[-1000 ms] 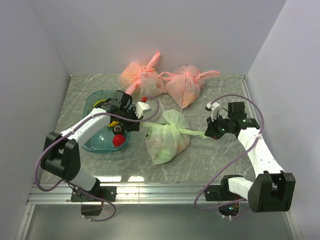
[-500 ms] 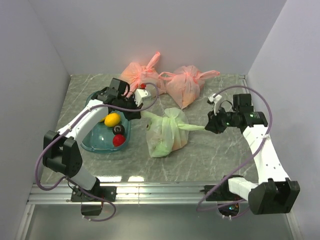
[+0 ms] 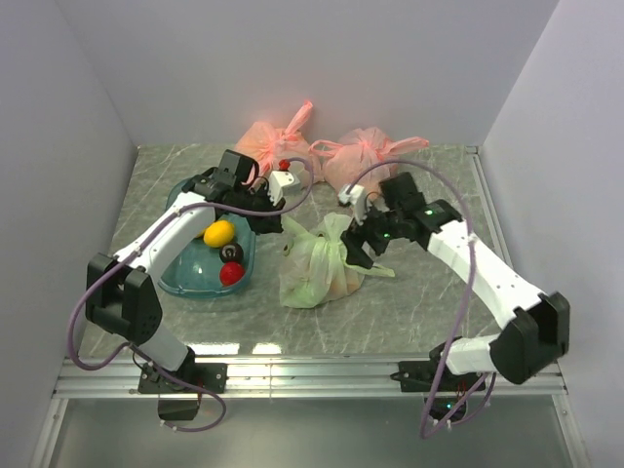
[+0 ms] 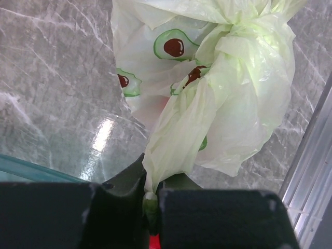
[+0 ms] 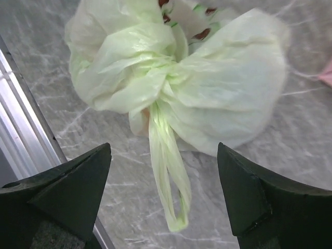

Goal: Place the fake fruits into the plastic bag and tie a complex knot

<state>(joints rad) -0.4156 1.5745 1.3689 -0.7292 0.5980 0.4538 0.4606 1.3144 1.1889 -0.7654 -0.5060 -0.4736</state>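
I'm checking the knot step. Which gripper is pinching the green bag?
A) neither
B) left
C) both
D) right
B: the left gripper is shut on an end of the bag, while the right gripper stands open with a loop hanging free between its fingers.

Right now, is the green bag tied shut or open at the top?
Tied shut: the plastic bag has its handles bunched into a knot, one loose end hanging below.
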